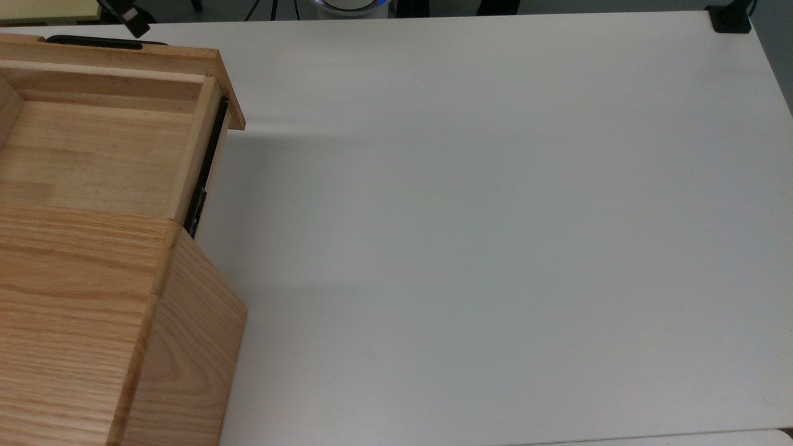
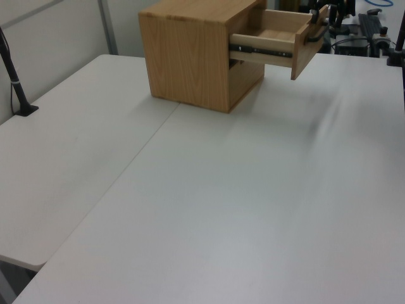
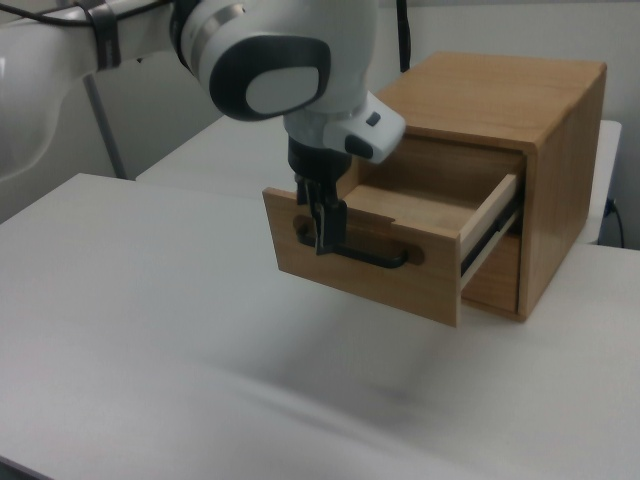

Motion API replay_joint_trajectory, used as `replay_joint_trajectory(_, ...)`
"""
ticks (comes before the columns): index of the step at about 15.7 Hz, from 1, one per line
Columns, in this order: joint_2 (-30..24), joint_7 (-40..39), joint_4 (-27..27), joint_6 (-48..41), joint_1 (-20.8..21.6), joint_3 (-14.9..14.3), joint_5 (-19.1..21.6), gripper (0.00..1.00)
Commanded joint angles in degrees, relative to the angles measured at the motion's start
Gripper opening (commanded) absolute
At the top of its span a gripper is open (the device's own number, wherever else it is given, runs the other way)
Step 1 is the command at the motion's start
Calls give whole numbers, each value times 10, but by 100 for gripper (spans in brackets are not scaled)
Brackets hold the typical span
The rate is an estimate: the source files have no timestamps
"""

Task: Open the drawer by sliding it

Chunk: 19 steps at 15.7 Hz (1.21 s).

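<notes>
White tabletop (image 3: 150,330) is carrying the oak cabinet (image 3: 540,140), and the drawer (image 3: 390,255) is jutting well out of it. In the right view, the gripper (image 3: 325,222) is hanging at the handle (image 3: 352,248), toward nine o'clock along the bar; it's open, not clamping.

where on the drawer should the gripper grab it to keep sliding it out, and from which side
Grip the thin black bar handle on the drawer front, coming from in front of the panel. It stands off the flat face, so fingers can close above and below it. The gripper hangs by its left end in the right view.
</notes>
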Motion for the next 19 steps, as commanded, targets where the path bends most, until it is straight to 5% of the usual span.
replay_joint_trajectory(1,-9,-57,32,-47,37,4,-37,100)
replay_joint_trajectory(6,-11,-56,43,-85,182,4,-131,100)
replay_joint_trajectory(9,-11,-60,41,-85,233,5,-139,100)
replay_joint_trajectory(19,-12,-75,41,-69,246,0,-175,100)
